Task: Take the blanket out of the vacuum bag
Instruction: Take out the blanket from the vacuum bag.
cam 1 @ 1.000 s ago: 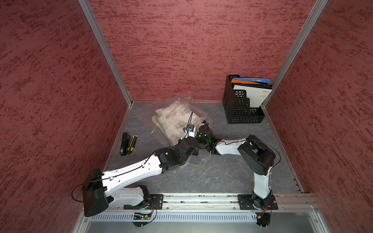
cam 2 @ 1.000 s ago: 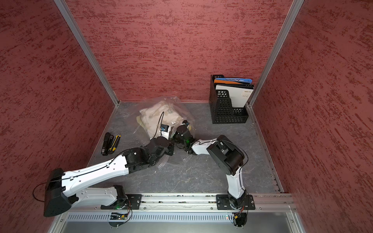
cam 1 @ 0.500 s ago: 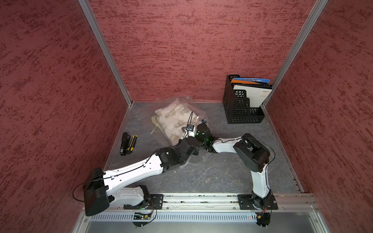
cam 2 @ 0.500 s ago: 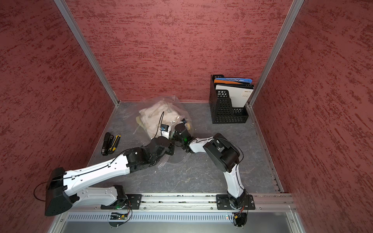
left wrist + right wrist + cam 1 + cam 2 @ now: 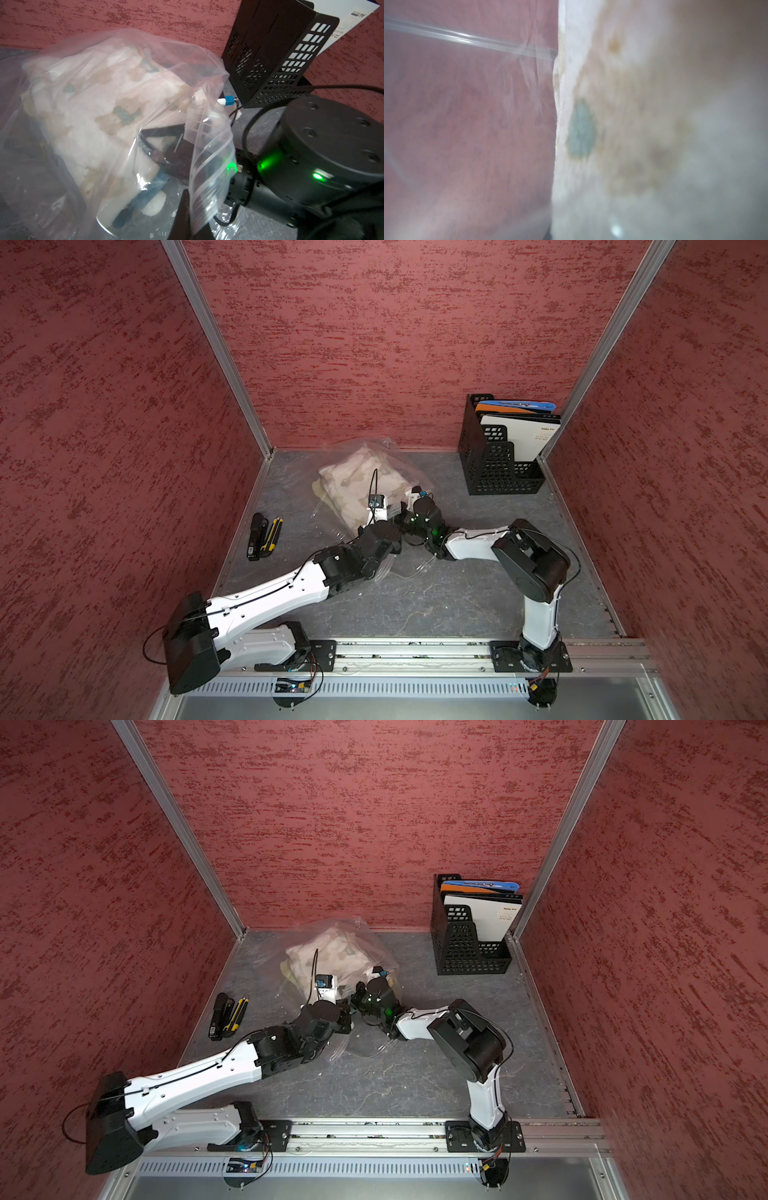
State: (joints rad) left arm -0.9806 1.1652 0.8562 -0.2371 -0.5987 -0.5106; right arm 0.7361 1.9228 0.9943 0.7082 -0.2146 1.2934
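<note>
Print on the white folder (image 5: 521, 435) in the black rack (image 5: 494, 477) is too small to read. Beside the rack the bag (image 5: 376, 448) lies on the surface (image 5: 457, 597), the blanket (image 5: 353, 481) inside it. The left hand (image 5: 185, 220) is clamped on the bag's zip edge; the right hand (image 5: 160, 158) is closed inside the mouth against the blanket, what it pinches hidden by blurred plastic.
</note>
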